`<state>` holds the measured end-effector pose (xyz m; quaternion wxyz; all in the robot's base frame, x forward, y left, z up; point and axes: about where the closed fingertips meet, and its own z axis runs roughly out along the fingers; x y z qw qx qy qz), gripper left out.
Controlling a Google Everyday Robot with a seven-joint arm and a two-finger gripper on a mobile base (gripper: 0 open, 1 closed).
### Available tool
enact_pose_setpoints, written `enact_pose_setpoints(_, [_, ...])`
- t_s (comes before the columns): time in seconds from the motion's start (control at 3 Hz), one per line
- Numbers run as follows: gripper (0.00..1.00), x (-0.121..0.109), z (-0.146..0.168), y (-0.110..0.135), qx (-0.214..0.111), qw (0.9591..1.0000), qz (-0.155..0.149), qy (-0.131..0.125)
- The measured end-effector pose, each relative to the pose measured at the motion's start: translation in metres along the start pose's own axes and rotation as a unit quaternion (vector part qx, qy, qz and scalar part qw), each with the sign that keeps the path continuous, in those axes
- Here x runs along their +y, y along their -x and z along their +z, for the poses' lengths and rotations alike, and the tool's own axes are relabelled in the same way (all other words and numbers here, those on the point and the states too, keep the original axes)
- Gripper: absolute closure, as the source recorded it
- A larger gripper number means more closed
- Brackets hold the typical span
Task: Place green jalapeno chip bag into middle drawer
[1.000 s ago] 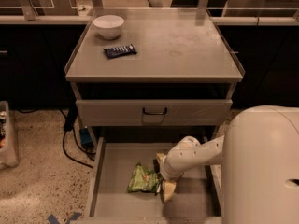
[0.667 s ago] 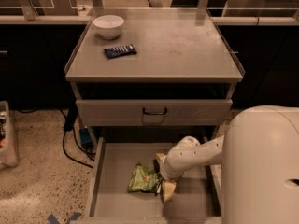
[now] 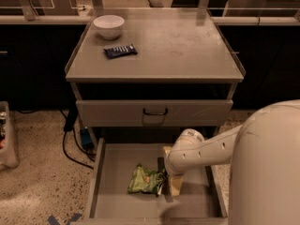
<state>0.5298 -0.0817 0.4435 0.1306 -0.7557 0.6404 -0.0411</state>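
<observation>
A bowl (image 3: 108,26) is sitting at the desk's back left corner, a wrapper (image 3: 120,51) before it. Below the front edge, the chip bag (image 3: 144,180) is lying in the middle drawer (image 3: 117,163), the gripper (image 3: 165,187) hanging just right of it.

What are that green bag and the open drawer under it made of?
The green bag: likely foil or plastic film, shiny and crinkled. The drawer: looks like grey painted metal, matte. The pincer sits in the drawer at the bag's right edge.
</observation>
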Motion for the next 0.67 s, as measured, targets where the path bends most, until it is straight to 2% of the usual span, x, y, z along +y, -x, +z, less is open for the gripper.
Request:
enact_pose_setpoints(0.33, [0.0, 0.0011, -0.0417, -0.0076, 0.043, 0.9988, 0.006, -0.02])
enact_pose_setpoints(0.67, [0.0, -0.0013, -0.0509, -0.0093, 0.049, 0.9979, 0.03, -0.03])
